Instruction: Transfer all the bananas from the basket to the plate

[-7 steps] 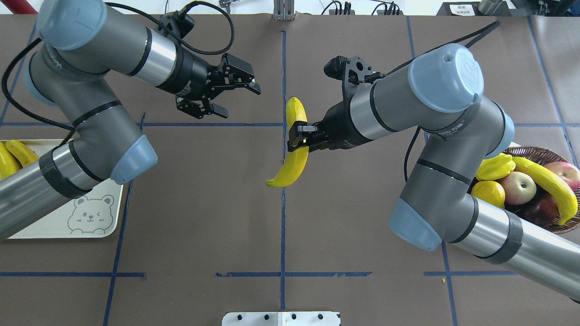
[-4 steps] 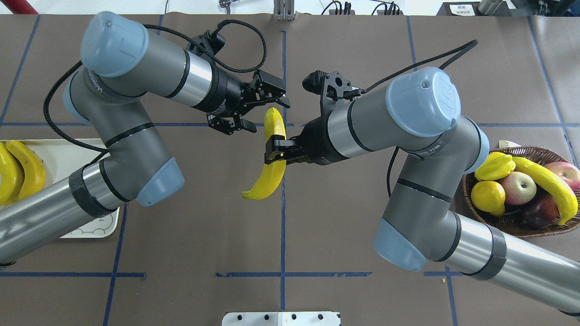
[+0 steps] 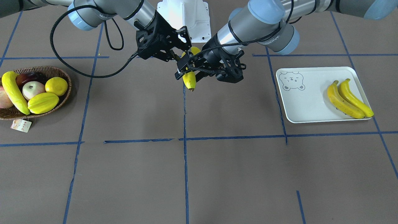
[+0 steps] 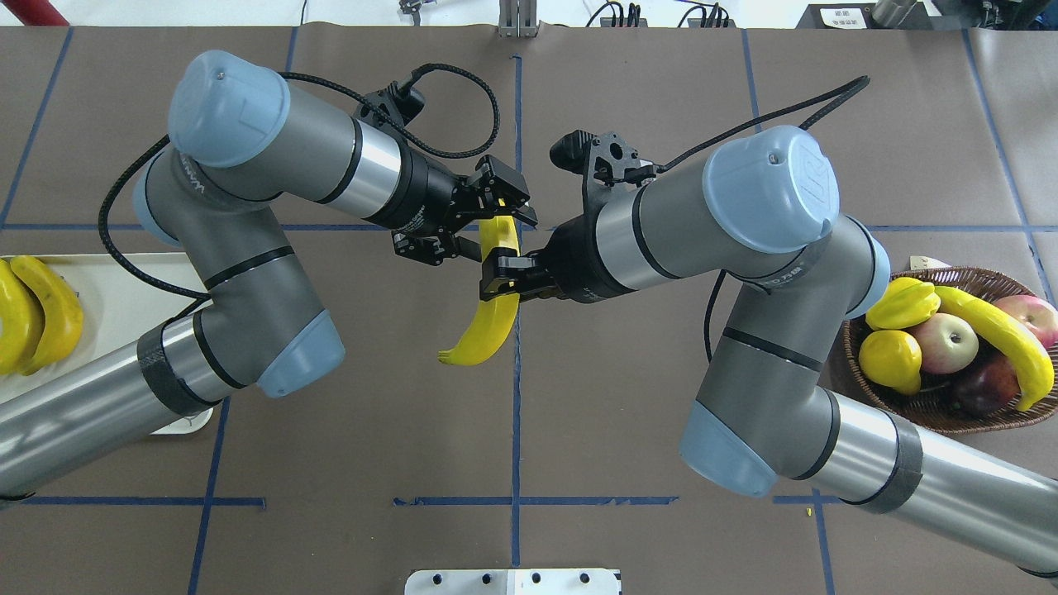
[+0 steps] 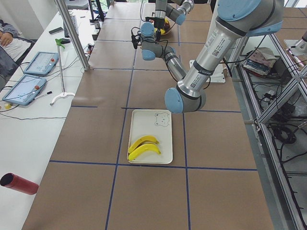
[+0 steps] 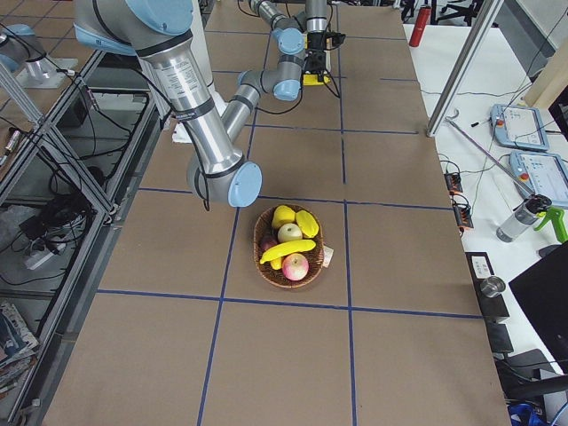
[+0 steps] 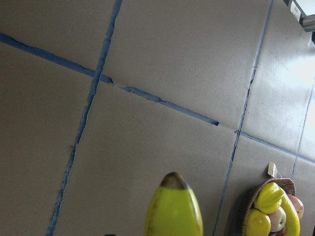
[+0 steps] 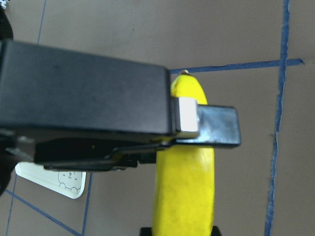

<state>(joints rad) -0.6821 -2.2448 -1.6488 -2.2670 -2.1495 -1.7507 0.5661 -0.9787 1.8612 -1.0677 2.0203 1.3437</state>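
The table (image 4: 661, 107) wears a matt brown covering, perhaps paper, creased along its blue tape lines (image 4: 517, 430). The banana (image 4: 483, 335) in the right pincer (image 4: 500, 277) has smooth, faintly glossy yellow skin. The pincer's finger (image 8: 216, 128) is smooth, shiny black, with a small bright metal inset (image 8: 188, 117). The basket (image 4: 950, 421) is rough woven wicker; the plate (image 3: 311, 99) looks smooth and matt.

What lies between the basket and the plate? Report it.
Front-facing view: a banana gripped by the right end effector, left end effector at its end, above bare table.
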